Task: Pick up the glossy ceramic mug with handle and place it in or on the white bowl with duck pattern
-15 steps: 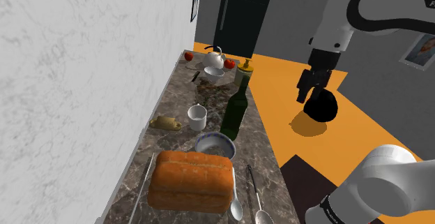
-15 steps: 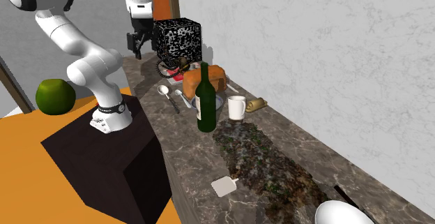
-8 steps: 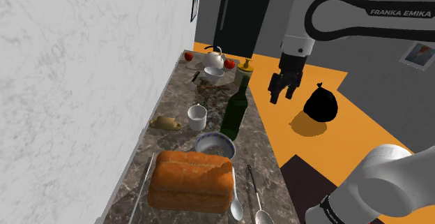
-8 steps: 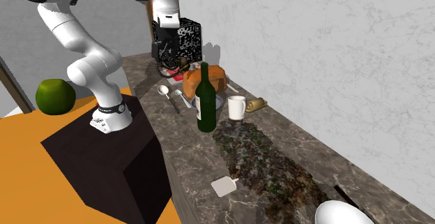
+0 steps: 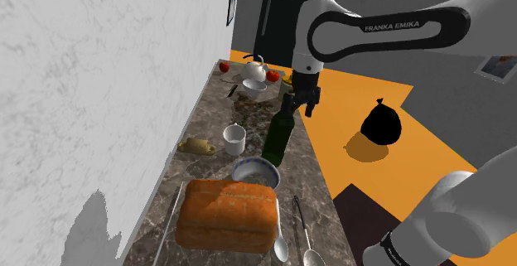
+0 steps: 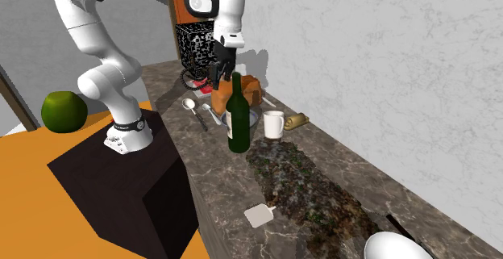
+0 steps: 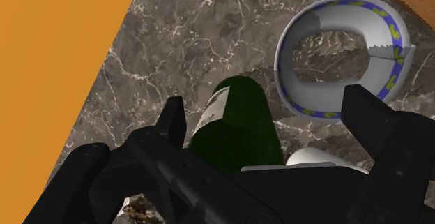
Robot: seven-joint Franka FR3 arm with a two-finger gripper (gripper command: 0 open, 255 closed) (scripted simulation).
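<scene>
The white mug (image 5: 234,138) (image 6: 273,125) stands upright on the marble counter, handle toward the wall. Close by, the white bowl (image 5: 256,172) (image 7: 390,41) with a blue band and yellow marks sits between the mug and a bread loaf. My black gripper (image 5: 302,103) (image 6: 218,72) (image 7: 268,107) hangs open above the counter's floor-side edge, just over the neck of a dark green bottle (image 5: 279,132) (image 6: 237,116) (image 7: 237,128). Its fingers (image 7: 173,118) stand wide apart and touch nothing. In the wrist view a sliver of the mug (image 7: 314,158) shows past the bottle.
A bread loaf (image 5: 228,215) and two spoons (image 5: 282,244) lie at the near end of the counter. A kettle (image 5: 254,70) and tomatoes stand at the far end. A small tan item (image 5: 197,146) lies by the wall. A black bag (image 5: 382,124) rests on the orange floor.
The arm has swung from over the orange floor toward the shoulder view's left, bringing the gripper above the bottle at the counter edge. The fingers stayed open.
</scene>
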